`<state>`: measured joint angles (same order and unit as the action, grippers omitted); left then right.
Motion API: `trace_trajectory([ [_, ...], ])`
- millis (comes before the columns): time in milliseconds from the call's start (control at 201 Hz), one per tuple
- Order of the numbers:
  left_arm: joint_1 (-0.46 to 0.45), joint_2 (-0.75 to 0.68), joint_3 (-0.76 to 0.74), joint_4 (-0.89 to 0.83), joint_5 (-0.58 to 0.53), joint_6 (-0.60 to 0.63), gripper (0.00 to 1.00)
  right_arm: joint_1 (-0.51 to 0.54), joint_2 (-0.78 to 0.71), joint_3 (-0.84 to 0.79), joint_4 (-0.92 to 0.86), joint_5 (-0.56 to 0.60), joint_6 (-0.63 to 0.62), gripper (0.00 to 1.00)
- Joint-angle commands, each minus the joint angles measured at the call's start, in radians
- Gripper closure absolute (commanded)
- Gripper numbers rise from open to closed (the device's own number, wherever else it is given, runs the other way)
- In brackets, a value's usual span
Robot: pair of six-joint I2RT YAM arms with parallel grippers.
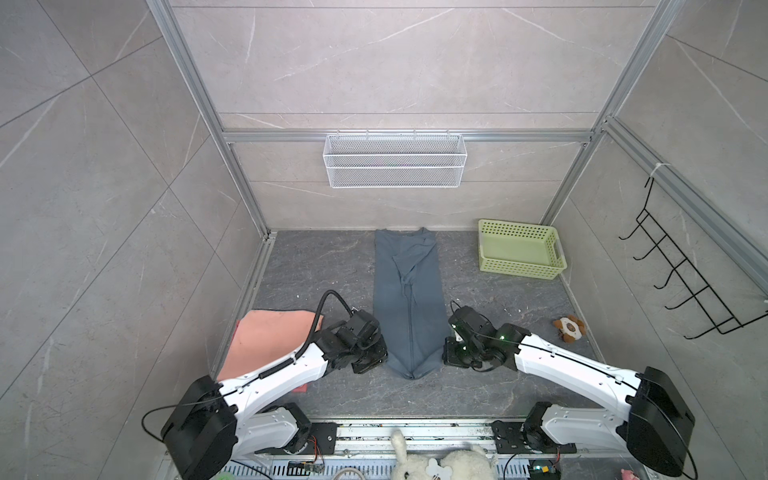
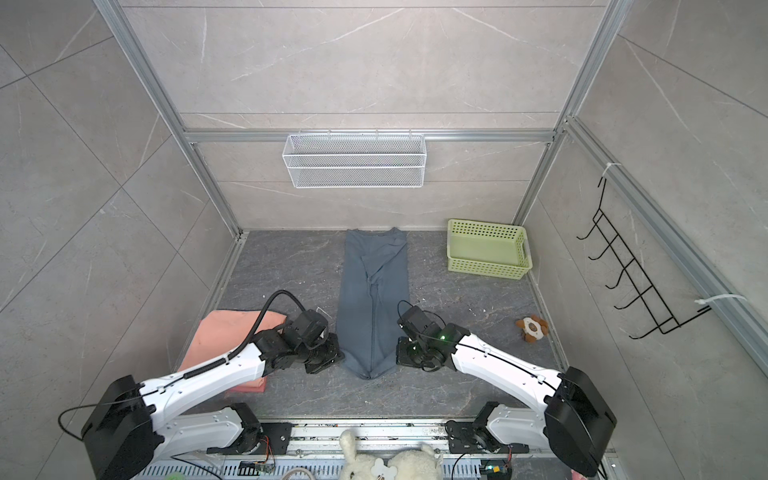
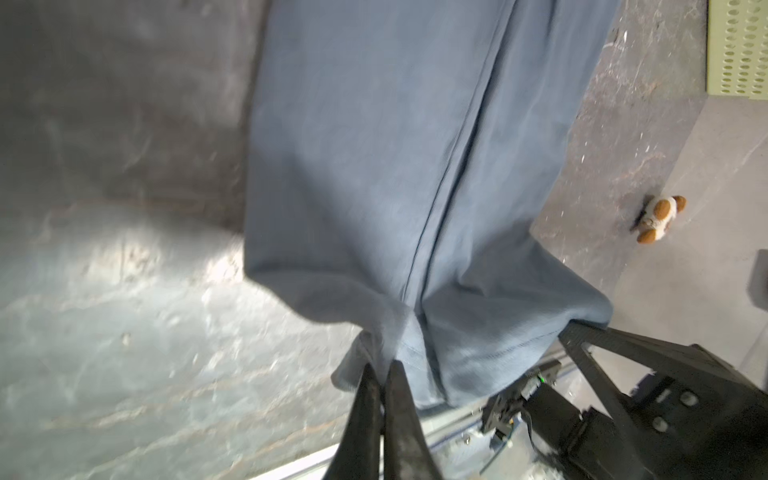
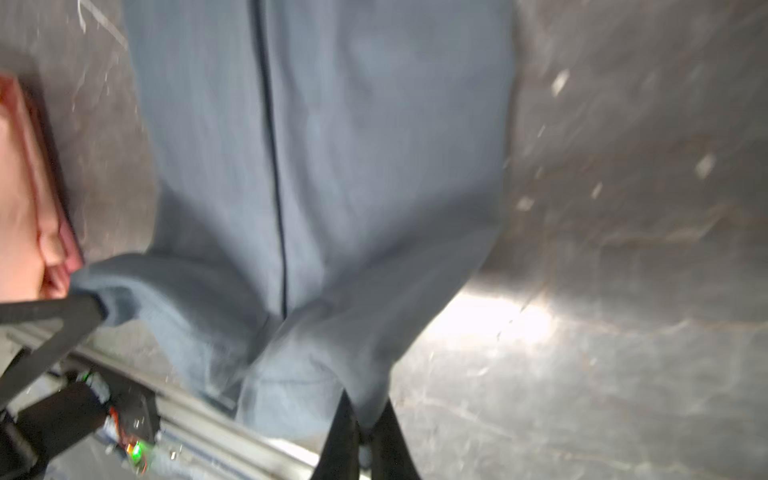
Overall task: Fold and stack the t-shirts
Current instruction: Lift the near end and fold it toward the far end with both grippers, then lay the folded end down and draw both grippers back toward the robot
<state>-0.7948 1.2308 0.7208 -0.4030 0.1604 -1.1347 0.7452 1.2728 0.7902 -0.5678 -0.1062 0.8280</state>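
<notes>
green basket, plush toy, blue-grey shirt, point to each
green basket (image 1: pixel 519 270): in a top view, on its front wall
plush toy (image 1: pixel 569 328): in a top view, on its white middle
blue-grey shirt (image 1: pixel 395 299): in a top view, mid-length on the folded cloth

The blue shirt (image 1: pixel 409 299) is soft, matt cloth. The pink shirts (image 1: pixel 266 336) are soft cloth too. The table (image 1: pixel 498 299) looks like dark stone, a bit shiny, with pale veins. The basket (image 1: pixel 519 270) is smooth green plastic full of holes. The toy (image 1: pixel 570 328) is fuzzy plush. The wire shelf (image 1: pixel 395 176) is white metal mesh. The rails (image 1: pixel 519 136) are dull silver metal.
</notes>
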Motion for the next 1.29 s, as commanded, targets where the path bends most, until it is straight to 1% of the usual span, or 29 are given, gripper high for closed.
trace_trajectory([
  [0,0.052,0.081,0.083,0.050,-0.027,0.089,1.00,-0.071,0.069,0.074,0.020,0.028,-0.086,0.92],
  [70,0.120,0.144,0.123,0.073,0.005,0.133,1.00,-0.111,0.129,0.132,0.034,0.016,-0.128,0.92],
  [199,0.269,0.268,0.225,0.125,0.124,0.210,1.00,-0.165,0.268,0.258,0.047,-0.004,-0.176,0.92],
  [319,0.346,0.415,0.375,0.097,0.198,0.297,1.00,-0.215,0.412,0.370,0.062,-0.038,-0.196,0.91],
  [393,0.380,0.513,0.457,0.091,0.248,0.318,1.00,-0.246,0.483,0.414,0.067,-0.044,-0.194,0.92],
  [438,0.398,0.566,0.500,0.088,0.277,0.324,1.00,-0.270,0.512,0.430,0.083,-0.063,-0.187,0.92],
  [533,0.426,0.630,0.561,0.084,0.310,0.330,1.00,-0.309,0.561,0.473,0.108,-0.087,-0.180,0.92],
  [657,0.461,0.668,0.599,0.078,0.343,0.331,1.00,-0.333,0.634,0.567,0.095,-0.114,-0.191,0.91],
  [767,0.488,0.688,0.619,0.078,0.364,0.332,1.00,-0.337,0.670,0.625,0.085,-0.126,-0.193,0.91],
  [871,0.504,0.701,0.637,0.081,0.374,0.338,1.00,-0.343,0.695,0.653,0.083,-0.125,-0.182,0.91],
  [1020,0.520,0.757,0.687,0.066,0.404,0.353,1.00,-0.356,0.738,0.669,0.099,-0.139,-0.164,0.91],
  [1135,0.528,0.787,0.719,0.051,0.406,0.360,1.00,-0.374,0.771,0.699,0.114,-0.164,-0.162,0.88],
  [1185,0.534,0.794,0.731,0.051,0.406,0.359,1.00,-0.384,0.779,0.709,0.131,-0.175,-0.156,0.84],
  [1210,0.538,0.798,0.738,0.051,0.408,0.359,0.93,-0.391,0.781,0.713,0.139,-0.178,-0.151,0.79],
  [1234,0.542,0.800,0.747,0.049,0.409,0.359,0.85,-0.399,0.781,0.716,0.149,-0.184,-0.147,0.72],
  [1289,0.550,0.803,0.762,0.043,0.408,0.359,0.67,-0.413,0.776,0.719,0.173,-0.196,-0.139,0.53],
])
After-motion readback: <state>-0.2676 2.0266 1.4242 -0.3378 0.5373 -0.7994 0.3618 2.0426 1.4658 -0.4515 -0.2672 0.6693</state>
